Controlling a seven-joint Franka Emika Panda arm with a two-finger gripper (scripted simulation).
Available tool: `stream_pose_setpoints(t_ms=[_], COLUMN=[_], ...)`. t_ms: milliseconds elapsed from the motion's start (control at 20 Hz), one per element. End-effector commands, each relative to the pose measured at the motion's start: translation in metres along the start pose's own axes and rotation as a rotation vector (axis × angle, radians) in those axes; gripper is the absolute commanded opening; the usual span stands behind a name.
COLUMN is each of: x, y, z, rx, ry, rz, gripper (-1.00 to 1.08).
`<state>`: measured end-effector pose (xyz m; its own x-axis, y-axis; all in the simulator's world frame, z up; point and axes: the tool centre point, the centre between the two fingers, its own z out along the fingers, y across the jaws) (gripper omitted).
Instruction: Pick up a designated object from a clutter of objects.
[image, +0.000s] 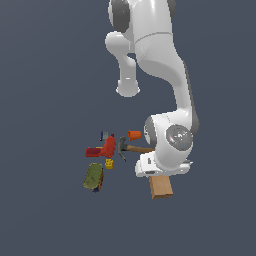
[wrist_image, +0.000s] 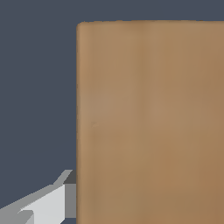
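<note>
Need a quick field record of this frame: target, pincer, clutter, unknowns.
target: wooden block, light brown, partly hidden under the arm's hand in the exterior view
pincer: one grey finger right beside the block's edge; contact unclear, second finger out of sight
clutter: hammer, orange cup, red tool, yellow cube, green flat pack, all toward the exterior view's left of the block
unknown: open or shut; whether the block is lifted
</note>
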<state>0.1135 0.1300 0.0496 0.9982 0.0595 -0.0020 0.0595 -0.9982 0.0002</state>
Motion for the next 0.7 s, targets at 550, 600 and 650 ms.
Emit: stream_pose_setpoints(t_ms=[550, 600, 650], x=[-0.0009, -0.0017, -0.0027], y=[0.0006, 0.0011, 0.0018], z=[-0.0016, -0.0027, -0.0043], rx=[0.000, 0.000, 0.000], ry=[0.000, 0.000, 0.000], rz=[0.000, 0.000, 0.000], gripper=[-1.00, -1.00, -1.00])
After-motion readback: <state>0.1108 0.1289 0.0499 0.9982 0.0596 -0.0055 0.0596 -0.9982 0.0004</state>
